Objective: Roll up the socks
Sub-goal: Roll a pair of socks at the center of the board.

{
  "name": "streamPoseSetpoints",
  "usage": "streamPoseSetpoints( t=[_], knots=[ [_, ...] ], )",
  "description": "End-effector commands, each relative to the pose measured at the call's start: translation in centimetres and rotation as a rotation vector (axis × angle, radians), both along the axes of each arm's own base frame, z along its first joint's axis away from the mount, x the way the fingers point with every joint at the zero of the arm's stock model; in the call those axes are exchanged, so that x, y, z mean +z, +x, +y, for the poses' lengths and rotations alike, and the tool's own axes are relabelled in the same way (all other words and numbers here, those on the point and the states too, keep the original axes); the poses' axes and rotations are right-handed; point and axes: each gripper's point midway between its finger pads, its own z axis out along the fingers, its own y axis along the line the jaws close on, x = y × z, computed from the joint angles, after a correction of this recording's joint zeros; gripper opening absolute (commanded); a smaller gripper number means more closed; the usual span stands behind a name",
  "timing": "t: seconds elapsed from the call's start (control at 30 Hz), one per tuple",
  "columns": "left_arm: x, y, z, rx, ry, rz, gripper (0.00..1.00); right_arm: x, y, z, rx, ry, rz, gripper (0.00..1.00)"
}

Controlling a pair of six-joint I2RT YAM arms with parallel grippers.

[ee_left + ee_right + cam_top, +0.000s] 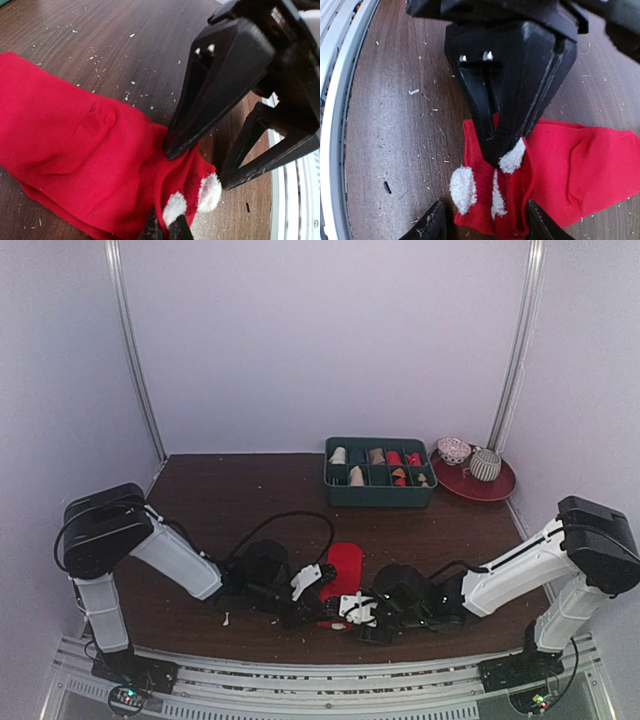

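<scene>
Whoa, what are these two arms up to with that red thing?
They're working on a red sock lying near the front edge of the table. The left gripper is pinched shut on its whitish toe end, while the right gripper stands open astride that same end. The sock is not rolled up yet.

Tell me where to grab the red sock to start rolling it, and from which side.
Probably best: take the whitish-tipped toe end of the red sock, coming in from the table's near edge. That end is bunched and raised where the left hand pinches it; the rest lies flat, offering no edge.
</scene>
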Motion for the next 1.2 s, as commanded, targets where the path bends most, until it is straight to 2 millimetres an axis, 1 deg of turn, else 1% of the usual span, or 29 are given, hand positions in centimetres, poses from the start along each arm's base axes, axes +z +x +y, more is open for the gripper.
streamPoseSetpoints(
  t=[0.0,0.1,0.2,0.23,0.3,0.37,0.43,0.5,0.53,0.57,0.63,0.7,0.8,0.9,0.93,0.97,1.07,1.17],
  knots=[
    [-5.9,-3.3,3.8,-0.026,0.227,0.164,0.0,-0.9,0.4,0.5,-0.014,-0.024,-0.004,0.53],
    [-5.9,-3.4,3.8,-0.033,0.228,0.169,0.0,-1.9,0.2,0.4,-0.016,-0.049,0.022,0.48],
    [-5.9,-3.5,3.7,-0.044,0.225,0.173,0.0,-3.3,0.3,-0.2,-0.06,-0.086,0.052,0.38],
    [-5.9,-3.6,3.7,-0.046,0.223,0.173,0.0,-3.6,0.5,-0.5,-0.086,-0.099,0.06,0.34],
    [-5.6,-3.5,3.7,-0.045,0.215,0.164,0.0,-4.4,0.9,-1.3,-0.146,-0.12,0.09,0.23],
    [-4.9,-3.3,3.5,-0.047,0.195,0.145,0.0,-5.2,0.7,-2.1,-0.19,-0.134,0.164,0.12],
    [-4.0,-3.0,3.3,-0.046,0.175,0.116,0.01,-6.2,0.0,-2.8,-0.224,-0.141,0.278,0.04],
    [-3.0,-2.6,3.1,-0.045,0.156,0.078,0.08,-7.1,-0.7,-3.3,-0.25,-0.135,0.417,0.0],
    [-2.5,-2.3,3.0,-0.039,0.149,0.057,0.2,-7.3,-1.5,-3.2,-0.245,-0.124,0.499,0.0],
    [-2.0,-2.1,2.9,-0.033,0.138,0.033,0.28,-7.3,-2.2,-3.1,-0.239,-0.109,0.574,0.0],
    [-0.7,-1.5,2.9,-0.017,0.111,-0.019,0.39,-7.2,-3.2,-2.9,-0.246,-0.091,0.683,0.0],
    [1.2,-1.0,2.9,-0.001,0.061,-0.082,0.46,-7.2,-3.9,-2.8,-0.266,-0.099,0.8,0.0],
    [4.1,-1.1,2.9,-0.017,-0.034,-0.16,0.55,-7.6,-5.3,-3.1,-0.317,-0.138,1.02,0.0],
    [6.8,-1.5,3.1,-0.031,-0.121,-0.232,0.6,-7.3,-6.2,-3.2,-0.355,-0.164,1.184,0.0],
    [7.3,-1.5,3.2,-0.036,-0.138,-0.25,0.62,-7.2,-6.3,-3.2,-0.374,-0.159,1.234,0.0],
    [7.6,-1.6,3.2,-0.041,-0.15,-0.263,0.63,-7.0,-5.9,-3.2,-0.402,-0.147,1.268,0.0],
    [7.3,-1.9,2.9,-0.067,-0.15,-0.26,0.63,-6.6,-4.7,-3.5,-0.464,-0.107,1.373,0.0],
    [6.7,-2.5,2.0,-0.103,-0.163,-0.244,0.63,-7.0,-3.9,-3.9,-0.515,-0.089,1.436,0.0]
  ],
)
